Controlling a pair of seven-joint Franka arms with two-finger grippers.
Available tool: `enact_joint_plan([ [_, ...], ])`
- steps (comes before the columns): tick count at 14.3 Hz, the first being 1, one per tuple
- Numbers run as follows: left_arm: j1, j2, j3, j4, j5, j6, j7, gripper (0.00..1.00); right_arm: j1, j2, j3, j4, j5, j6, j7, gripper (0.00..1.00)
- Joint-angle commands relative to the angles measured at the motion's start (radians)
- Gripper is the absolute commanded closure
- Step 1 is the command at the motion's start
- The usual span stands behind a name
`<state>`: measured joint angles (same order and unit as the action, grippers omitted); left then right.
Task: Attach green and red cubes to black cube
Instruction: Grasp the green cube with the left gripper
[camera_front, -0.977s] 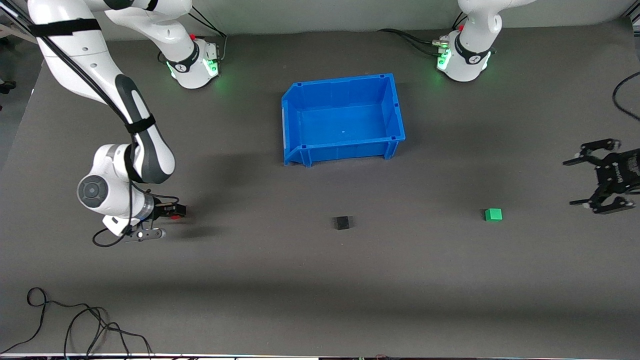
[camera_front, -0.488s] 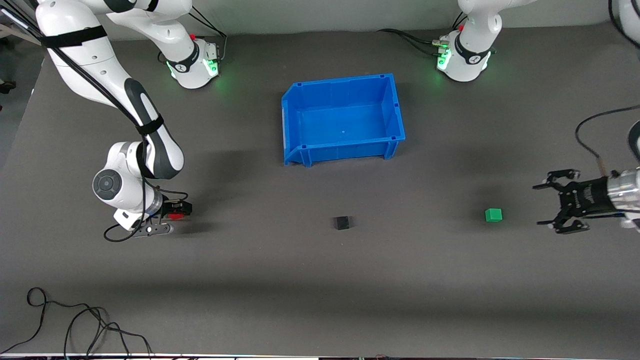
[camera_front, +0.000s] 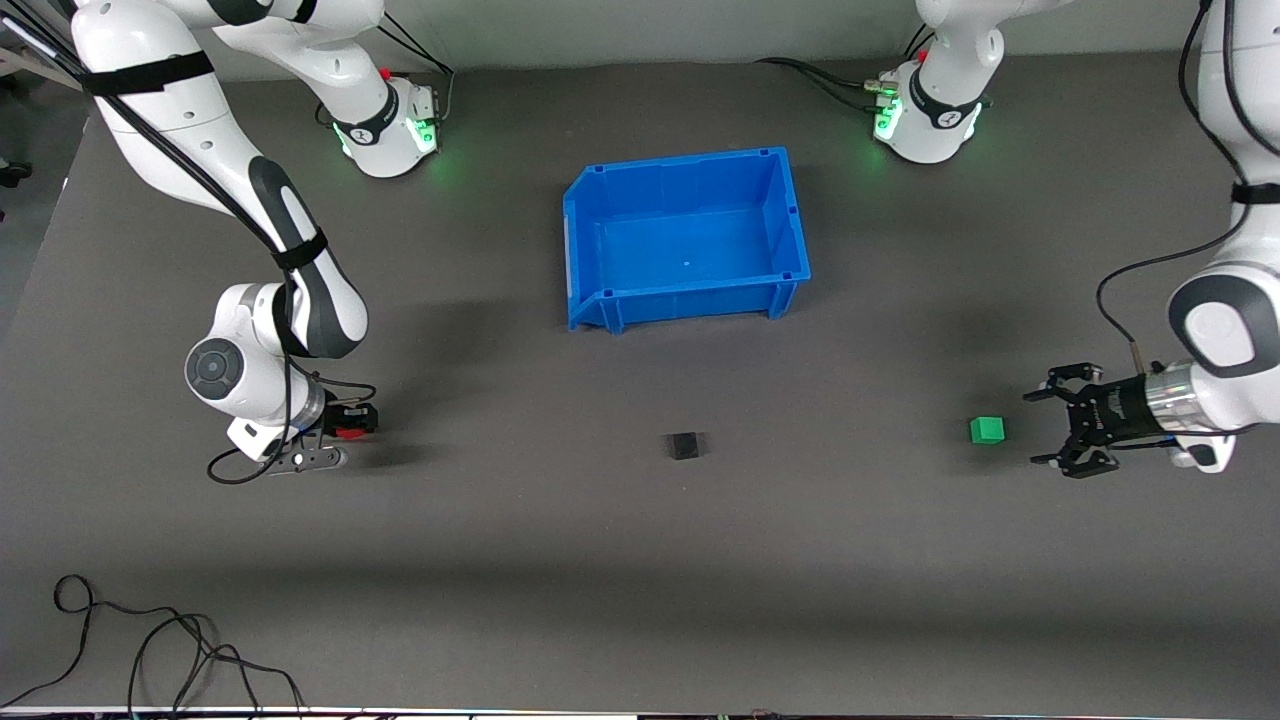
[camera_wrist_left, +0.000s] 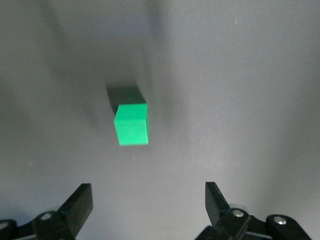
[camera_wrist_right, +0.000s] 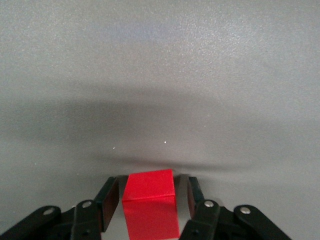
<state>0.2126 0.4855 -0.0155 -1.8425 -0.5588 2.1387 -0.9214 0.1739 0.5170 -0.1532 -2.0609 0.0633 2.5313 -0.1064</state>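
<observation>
The red cube (camera_front: 347, 434) lies on the grey mat toward the right arm's end of the table. My right gripper (camera_front: 353, 424) is low around it. In the right wrist view the red cube (camera_wrist_right: 150, 210) sits between the fingers of my right gripper (camera_wrist_right: 152, 182), with a narrow gap on each side. The green cube (camera_front: 987, 430) lies toward the left arm's end. My left gripper (camera_front: 1036, 428) is open and empty beside it, a short way off. The left wrist view shows the green cube (camera_wrist_left: 131, 124) ahead of the wide-open left gripper (camera_wrist_left: 147, 192). The black cube (camera_front: 685, 445) lies between the two coloured cubes.
An empty blue bin (camera_front: 690, 300) stands farther from the front camera than the black cube, between the two arm bases. A loose black cable (camera_front: 150, 640) lies near the front edge at the right arm's end.
My left gripper has come in from the table's end to just beside the green cube. My right arm has shifted slightly around the red cube, which stays put.
</observation>
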Motion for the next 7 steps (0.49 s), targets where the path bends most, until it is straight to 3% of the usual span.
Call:
enact_joint_plan([
  [1,-0.009,0.028,-0.001,-0.038,-0.026,0.079,0.047,0.0,-0.004,-0.009,-0.002,-0.008,0.023,0.014,-0.035,0.36],
  [5,-0.01,0.07,-0.001,-0.052,-0.052,0.119,0.099,0.0,-0.007,-0.006,0.0,0.001,0.024,0.015,-0.039,0.39],
  [7,-0.012,0.09,-0.003,-0.058,-0.07,0.135,0.105,0.0,-0.007,-0.005,0.0,0.002,0.024,0.015,-0.039,0.46],
])
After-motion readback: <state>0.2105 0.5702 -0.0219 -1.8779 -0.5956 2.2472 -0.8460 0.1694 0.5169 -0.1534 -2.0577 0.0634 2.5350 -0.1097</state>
